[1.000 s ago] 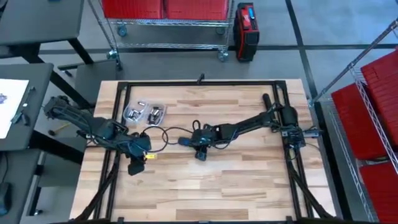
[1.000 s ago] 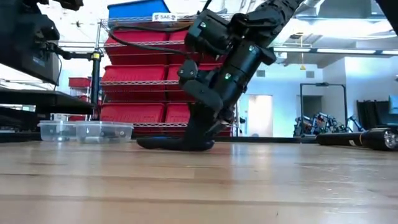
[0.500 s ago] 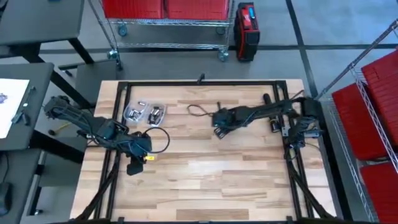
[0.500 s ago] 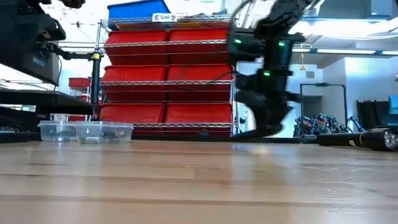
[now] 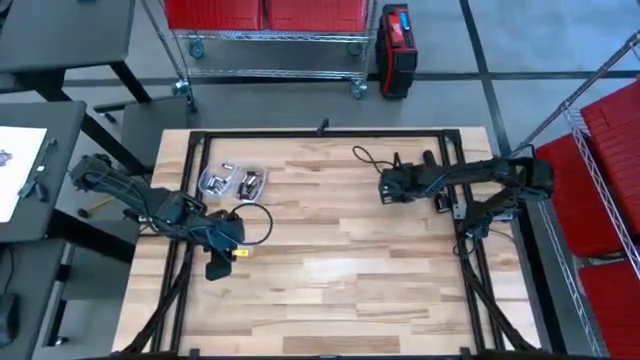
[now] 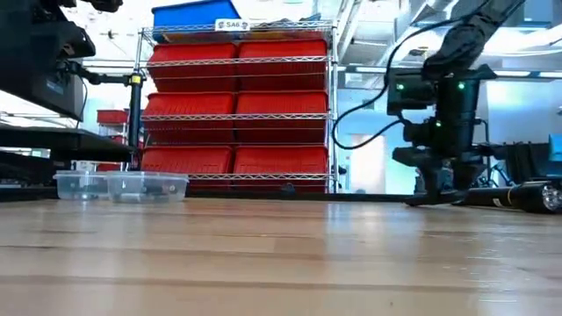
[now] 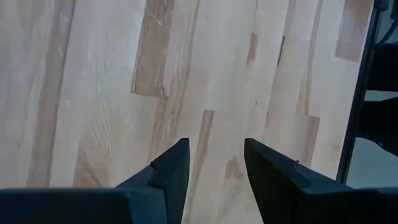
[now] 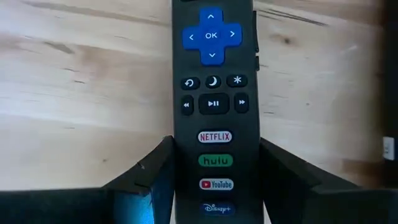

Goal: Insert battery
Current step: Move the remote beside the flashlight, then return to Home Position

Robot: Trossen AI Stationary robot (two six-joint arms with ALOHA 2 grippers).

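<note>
While the left end effector (image 7: 214, 177) idles open, right end effector (image 8: 214, 186) straddles remote (image 8: 213, 106), grip unclear.

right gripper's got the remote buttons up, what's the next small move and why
Probably let go of the remote and back away. The right gripper straddles it button side up on the table, so the battery door likely faces down. The batteries seem to sit in clear containers near the idle left gripper.

Lighting: bright, even, overhead. Shadows: faint on the wooden table (image 5: 330, 250). Low view: near tabletop out of focus, windows blown out. Wrist views: own fingers soft.
</note>
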